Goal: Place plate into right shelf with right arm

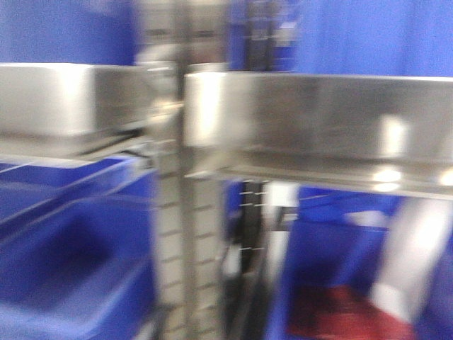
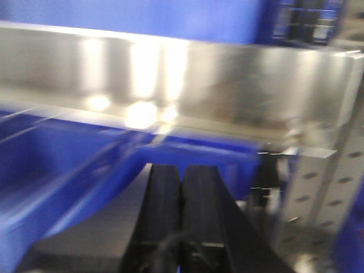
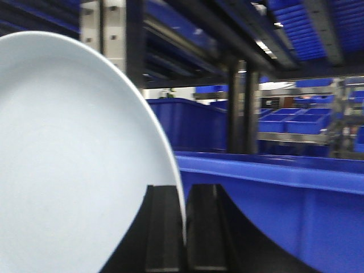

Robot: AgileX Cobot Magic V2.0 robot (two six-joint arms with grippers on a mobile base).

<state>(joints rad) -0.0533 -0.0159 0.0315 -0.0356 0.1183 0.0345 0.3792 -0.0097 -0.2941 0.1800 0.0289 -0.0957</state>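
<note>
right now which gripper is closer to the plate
Right. The right gripper grips the plate by its rim; the left gripper, shut and empty, faces a steel shelf rail, no plate in view.

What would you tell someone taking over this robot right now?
Left gripper: shut, empty, facing a steel rail.
Right gripper: shut on the plate rim, plate held on edge.
Right shelf: close ahead; a blue bin sits just beyond the plate.
Done: plate is gripped.
Left: set it in the shelf, release.
</note>
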